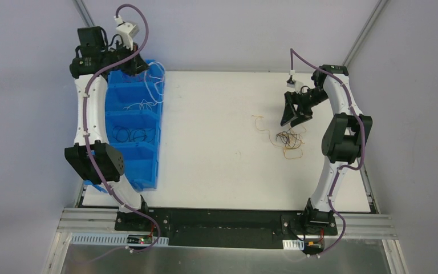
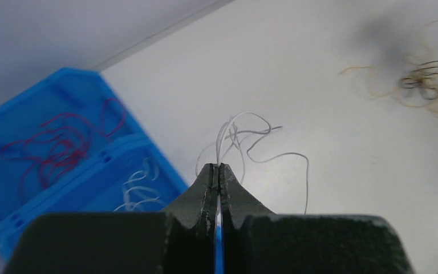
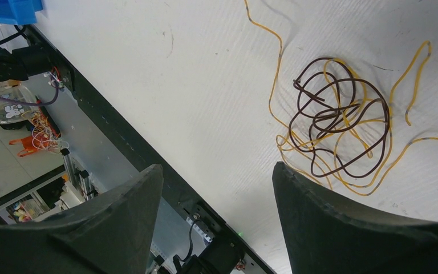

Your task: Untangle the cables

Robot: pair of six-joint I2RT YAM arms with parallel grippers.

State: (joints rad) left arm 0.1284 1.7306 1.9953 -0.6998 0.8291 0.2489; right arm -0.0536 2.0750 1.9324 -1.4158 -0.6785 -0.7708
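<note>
A small tangle of black and orange-yellow cables [image 1: 288, 140] lies on the white table at the right; it also shows in the right wrist view [image 3: 342, 123] and in the left wrist view [image 2: 425, 84]. My right gripper [image 1: 294, 117] is open and empty, just above and behind the tangle; in the right wrist view it [image 3: 217, 168] has its jaws wide apart. My left gripper [image 2: 217, 167] is shut on a white wire [image 2: 251, 134] whose loops hang free. In the top view it [image 1: 138, 65] is above the far end of the blue bin, with white wire [image 1: 158, 83] at the bin's edge.
A blue compartment bin [image 1: 148, 134] stands along the table's left side. It holds red wires [image 2: 57, 142], white wires [image 2: 140, 185] and black wires [image 1: 132, 136] in separate compartments. A loose orange-yellow strand [image 1: 259, 121] lies left of the tangle. The table's near edge [image 3: 120, 142] shows below my right gripper.
</note>
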